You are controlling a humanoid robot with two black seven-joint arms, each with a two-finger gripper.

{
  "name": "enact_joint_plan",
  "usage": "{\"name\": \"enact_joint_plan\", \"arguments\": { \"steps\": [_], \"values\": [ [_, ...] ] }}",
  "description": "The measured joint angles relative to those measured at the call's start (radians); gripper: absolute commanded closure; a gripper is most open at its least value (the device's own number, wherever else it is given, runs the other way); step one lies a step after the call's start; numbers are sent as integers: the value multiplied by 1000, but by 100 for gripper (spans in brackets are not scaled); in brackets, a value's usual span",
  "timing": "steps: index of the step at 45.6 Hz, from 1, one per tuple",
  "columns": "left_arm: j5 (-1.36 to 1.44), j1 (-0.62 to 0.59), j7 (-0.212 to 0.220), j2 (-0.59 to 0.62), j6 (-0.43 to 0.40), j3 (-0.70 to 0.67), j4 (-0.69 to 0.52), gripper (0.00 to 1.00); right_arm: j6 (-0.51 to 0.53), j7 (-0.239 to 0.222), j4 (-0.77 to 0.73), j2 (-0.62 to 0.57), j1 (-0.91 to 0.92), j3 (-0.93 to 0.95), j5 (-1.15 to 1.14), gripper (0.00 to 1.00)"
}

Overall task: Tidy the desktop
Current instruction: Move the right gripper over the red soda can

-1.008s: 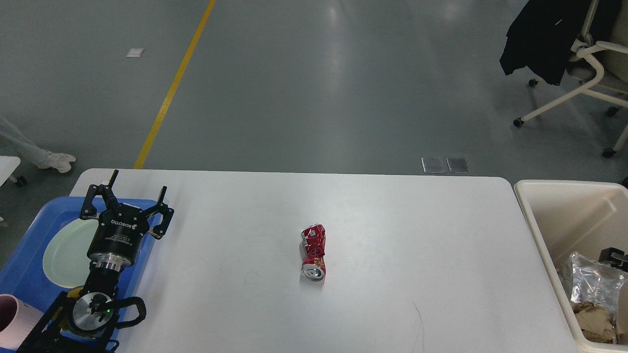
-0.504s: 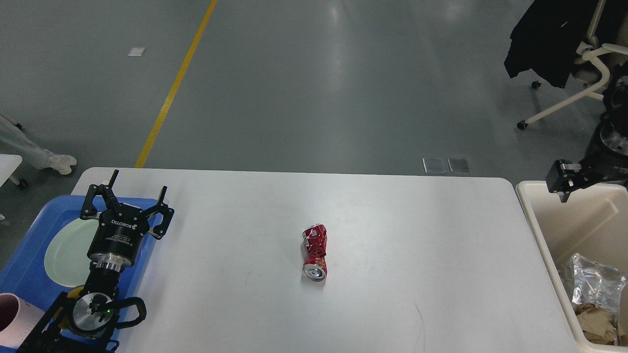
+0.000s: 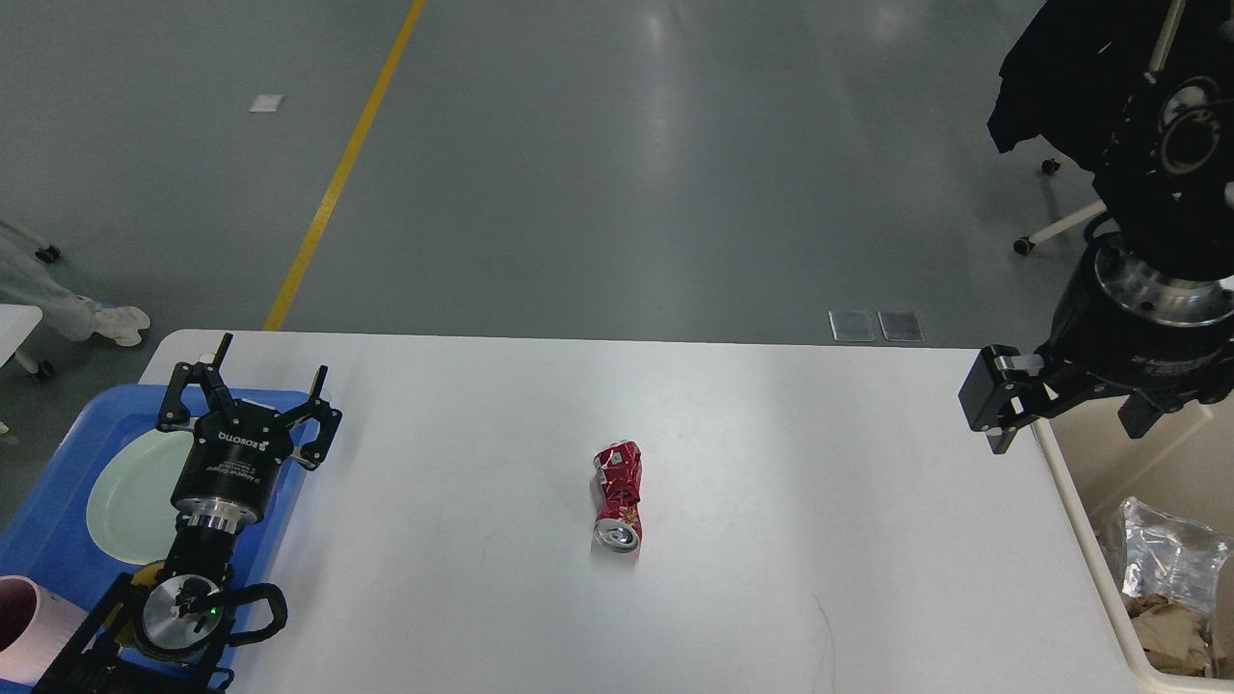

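Note:
The white desktop (image 3: pixel 771 434) fills the lower half of the head view. A crushed red drink can (image 3: pixel 617 496) lies on its side near the middle, its open end toward me. My left gripper (image 3: pixel 270 361) is open and empty, over the right edge of a blue tray at the table's left end, far left of the can. My right gripper (image 3: pixel 1065 424) hangs open and empty, fingers pointing down, over the table's right edge and the cream bin's left rim, far right of the can.
The blue tray (image 3: pixel 58 501) holds a pale green plate (image 3: pixel 130 496) and a pink cup (image 3: pixel 19 631). The cream bin (image 3: pixel 1157 463) at the right holds a clear plastic bag (image 3: pixel 1171 559) and brown paper (image 3: pixel 1171 631). A chair with a black jacket (image 3: pixel 1060 67) stands behind.
My right arm has risen out of the bin and moved left, so its open gripper is now large in view over the table's right edge. The left arm and the can have not moved.

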Motion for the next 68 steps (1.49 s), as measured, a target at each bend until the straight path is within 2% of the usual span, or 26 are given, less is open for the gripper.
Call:
{"name": "enact_joint_plan", "arguments": {
  "steps": [5,10,16,22,29,42,51,55,62,68],
  "values": [
    [0,-1,1,0,0,0,0,4,-8,86,3,20,11,-20,8,2],
    [0,-1,1,0,0,0,0,4,-10,116,-4,30,13,-25,9,2],
    [0,-1,2,0,0,0,0,4,-36,119,-30,31,-10,25,12,2],
    [0,-1,2,-1,0,0,0,4,-168,111,-116,31,-175,161,13,2],
    [0,0,2,-1,0,0,0,4,-267,105,-273,51,-415,328,11,2],
    [0,1,2,-1,0,0,0,4,-336,79,-615,237,-841,550,-41,2],
    [0,1,2,-1,0,0,0,4,-344,78,-887,427,-1057,598,-146,2],
    [0,1,2,-1,0,0,0,4,-358,79,-990,477,-1131,611,-161,2],
    [0,1,2,-2,0,0,0,4,-454,82,-1034,486,-1185,631,-175,2],
    [0,1,2,-2,0,0,0,4,-482,87,-1030,487,-1225,641,-225,2]
  ]
}}
